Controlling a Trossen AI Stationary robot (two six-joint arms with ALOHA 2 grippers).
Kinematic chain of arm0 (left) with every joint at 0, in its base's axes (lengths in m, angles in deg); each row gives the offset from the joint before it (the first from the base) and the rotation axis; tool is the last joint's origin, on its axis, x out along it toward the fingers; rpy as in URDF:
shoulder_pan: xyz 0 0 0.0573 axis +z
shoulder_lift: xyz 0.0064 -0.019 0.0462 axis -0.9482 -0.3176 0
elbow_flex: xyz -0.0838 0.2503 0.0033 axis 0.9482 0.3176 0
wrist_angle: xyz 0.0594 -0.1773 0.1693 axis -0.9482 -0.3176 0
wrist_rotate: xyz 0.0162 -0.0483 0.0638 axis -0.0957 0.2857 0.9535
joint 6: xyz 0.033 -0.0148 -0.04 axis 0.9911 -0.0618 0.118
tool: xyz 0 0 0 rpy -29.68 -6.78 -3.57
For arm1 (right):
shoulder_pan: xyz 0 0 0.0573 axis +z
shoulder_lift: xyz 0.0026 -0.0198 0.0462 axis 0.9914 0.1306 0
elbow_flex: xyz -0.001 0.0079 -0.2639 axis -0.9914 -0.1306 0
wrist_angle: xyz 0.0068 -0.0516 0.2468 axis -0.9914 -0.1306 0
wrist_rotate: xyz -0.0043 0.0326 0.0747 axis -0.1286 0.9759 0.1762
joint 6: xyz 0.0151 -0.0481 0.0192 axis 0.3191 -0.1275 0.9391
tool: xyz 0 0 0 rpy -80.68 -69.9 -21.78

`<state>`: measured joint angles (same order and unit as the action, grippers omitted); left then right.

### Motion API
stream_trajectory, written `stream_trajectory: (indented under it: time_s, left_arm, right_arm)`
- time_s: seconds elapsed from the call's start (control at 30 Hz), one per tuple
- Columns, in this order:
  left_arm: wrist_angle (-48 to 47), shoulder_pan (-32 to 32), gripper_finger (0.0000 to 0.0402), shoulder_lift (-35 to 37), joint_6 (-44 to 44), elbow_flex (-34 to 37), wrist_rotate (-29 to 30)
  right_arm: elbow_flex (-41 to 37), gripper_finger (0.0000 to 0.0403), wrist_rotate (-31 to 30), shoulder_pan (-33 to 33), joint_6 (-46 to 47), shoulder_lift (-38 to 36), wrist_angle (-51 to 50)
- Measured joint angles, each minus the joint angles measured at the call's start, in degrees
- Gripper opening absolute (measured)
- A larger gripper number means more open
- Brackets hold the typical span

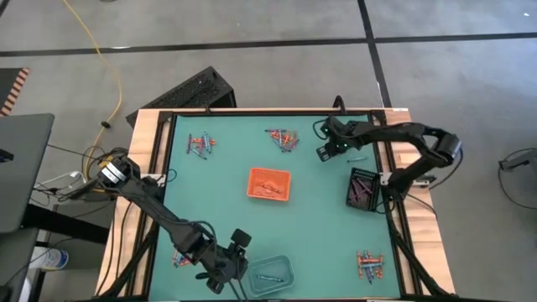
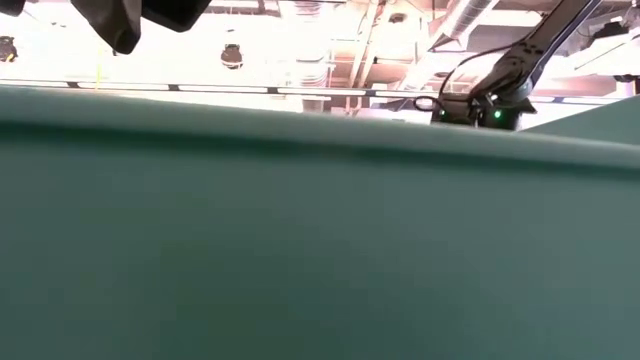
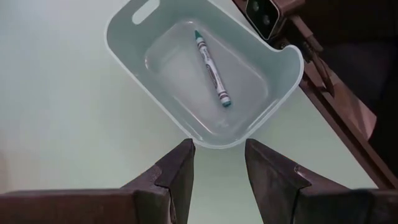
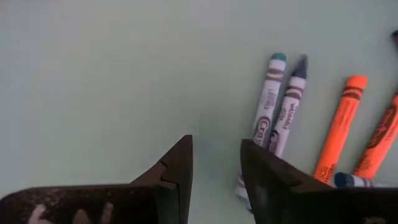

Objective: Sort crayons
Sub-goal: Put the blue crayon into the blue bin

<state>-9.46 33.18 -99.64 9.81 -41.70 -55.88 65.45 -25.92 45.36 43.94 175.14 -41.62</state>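
Crayons lie in small piles on the green table: far left (image 1: 200, 144), far middle (image 1: 284, 138), near right (image 1: 369, 264) and near left (image 1: 180, 258). My left gripper (image 3: 217, 163) (image 1: 243, 256) stands open and empty just short of the clear tray (image 3: 205, 74) (image 1: 270, 275), where one blue-green crayon (image 3: 212, 68) lies flat on the bottom. My right gripper (image 4: 215, 168) (image 1: 319, 151) is open, pointing down over bare table beside the far middle pile. Blue-grey (image 4: 268, 99), purple (image 4: 289, 102) and orange (image 4: 341, 124) crayons lie flat just beside one of its fingers.
An orange tray (image 1: 269, 184) holding crayons sits mid-table. A black tray (image 1: 362, 186) with crayons stands near the right edge, below the right arm (image 2: 490, 105). A wooden frame (image 1: 155, 143) borders the table. Bare green surface lies between the piles.
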Motion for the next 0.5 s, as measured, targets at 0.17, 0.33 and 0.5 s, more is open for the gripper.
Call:
stream_trajectory:
  time_s: [0.17,0.33,0.5]
  left_arm:
    - [0.06,0.06,0.0132,0.00,0.24,0.00,-0.05]
    - [0.29,0.11,0.0132,0.00,0.36,0.00,0.22]
    - [0.32,0.11,0.0132,-0.02,0.36,0.00,0.29]
  right_arm:
    - [0.00,0.0136,0.16,-0.04,-0.28,0.13,0.08]
    - [0.00,0.0136,0.03,0.33,-0.60,-2.42,0.26]
    - [0.00,0.0136,-0.60,-0.70,-1.98,-4.22,-0.07]
